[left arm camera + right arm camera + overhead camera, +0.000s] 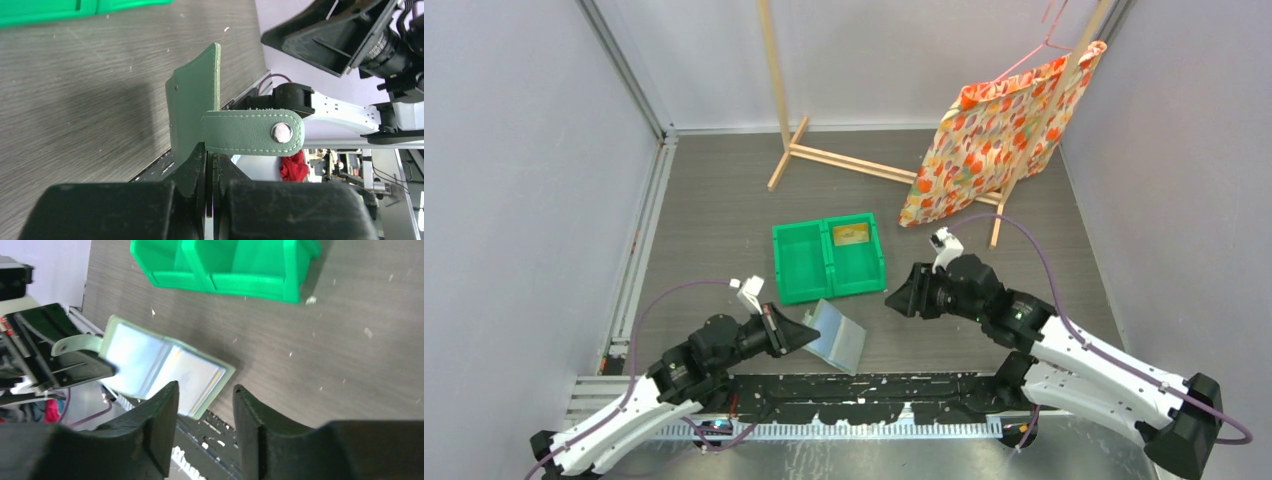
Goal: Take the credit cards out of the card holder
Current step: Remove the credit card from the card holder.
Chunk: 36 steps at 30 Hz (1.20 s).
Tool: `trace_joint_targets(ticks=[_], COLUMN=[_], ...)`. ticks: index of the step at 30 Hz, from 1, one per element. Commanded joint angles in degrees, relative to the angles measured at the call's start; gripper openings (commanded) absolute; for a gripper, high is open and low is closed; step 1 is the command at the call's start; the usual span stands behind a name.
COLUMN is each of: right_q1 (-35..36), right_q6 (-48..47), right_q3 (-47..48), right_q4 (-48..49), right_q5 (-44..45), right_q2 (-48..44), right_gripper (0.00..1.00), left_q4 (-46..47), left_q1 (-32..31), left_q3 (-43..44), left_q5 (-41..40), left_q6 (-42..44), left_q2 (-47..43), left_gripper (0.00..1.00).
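Gripping one edge of the card holder [839, 338], the left gripper [804, 335] has its jaws pressed tight on the grey-green cover. The holder is spread open and tilted, pale blue inside facing up, at 6 o'clock of the green bin [802, 265] near the table [724, 220] edge. Its snap strap [252, 132] sticks out sideways just above the left fingers [192, 175]. The right gripper [894, 298] hovers at 2 o'clock of the holder, near but apart, jaws spread with nothing between them. From its wrist camera a yellowish card edge [215, 379] shows in a slot of the half farther from the left gripper. One tan card [851, 234] lies in the bin's 3 o'clock compartment. A floral cloth [994, 135] hangs on a wooden rack [774, 70] at 2 o'clock of the bin
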Motion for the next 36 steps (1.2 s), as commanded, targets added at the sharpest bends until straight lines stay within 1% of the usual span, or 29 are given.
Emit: trace_joint_targets(ticks=[1,2,4,5,7,10,13,14,17,20,23,24,27,30,33,36], right_q1=[3.0,3.5,4.6,5.1,6.9,10.0,12.4,13.0,14.7,15.2,15.4,15.4,15.4,15.3,15.3,15.3], right_q6=[14.7,15.5,17.1,18.1,19.5,20.9,22.1,22.1,22.7,24.0,25.1,25.2,24.3,21.9,20.8,20.7], right_q3=[-5.2,-6.0,-7.8,-9.1,-10.7,-11.9,-11.9,-11.1,-9.9,-10.5,-11.6,-11.8,-11.9,-10.4,-9.8,-10.1], right_q4=[4.2,3.9,6.7,8.6,12.6,17.3,23.7,24.8,26.2,28.9,29.2,28.3,23.8,16.9,12.9,10.9], right_q5=[3.6,5.5,5.9,5.9,6.6,9.2,10.4,10.9,13.3,13.8,15.0,15.9,18.4,20.7,22.4,23.1], right_q2=[-5.4,-6.0,-6.5,-6.2,-4.7,0.3,6.4,8.3,13.1,15.9,15.7,14.5,11.2,8.9,7.0,5.2], right_gripper=[0.45,0.35,0.21,0.18,0.16,0.16,0.16,0.16,0.16,0.19,0.23,0.25,0.28,0.29,0.29,0.29], left_q4=[13.5,13.9,13.8,12.9,10.4,6.9,-1.5,-5.0,-11.1,-12.8,-9.3,-7.4,-6.4,-6.4,-5.9,-3.9], left_q1=[0.2,0.1,0.1,0.1,0.1,0.1,0.1,0.1,0.1,0.1,0.1,0.1,0.1,0.1,0.0,0.0], left_q3=[-5.3,-7.0,-10.6,-11.5,-11.6,-11.3,-9.3,-8.2,-5.5,-4.4,-3.7,-3.1,1.1,7.3,13.2,16.2], left_q5=[2.3,1.9,0.7,0.1,-1.0,-2.0,-4.8,-5.6,-7.9,-9.6,-9.1,-8.9,-9.5,-8.8,-7.0,-5.2], left_q6=[-6.0,-7.1,-9.6,-10.5,-10.1,-9.2,-7.8,-7.3,-6.2,-6.4,-6.3,-5.8,-3.4,1.4,5.9,8.6], left_q2=[-0.5,-1.2,-3.3,-4.5,-4.1,-3.6,-4.9,-4.6,-3.5,-2.5,0.6,2.1,9.3,19.9,30.1,35.1], left_gripper=[0.0,0.01,0.01,0.01,0.01,0.0,0.01,0.01,0.01,0.01,0.01,0.01,0.01,0.01,0.01,0.01])
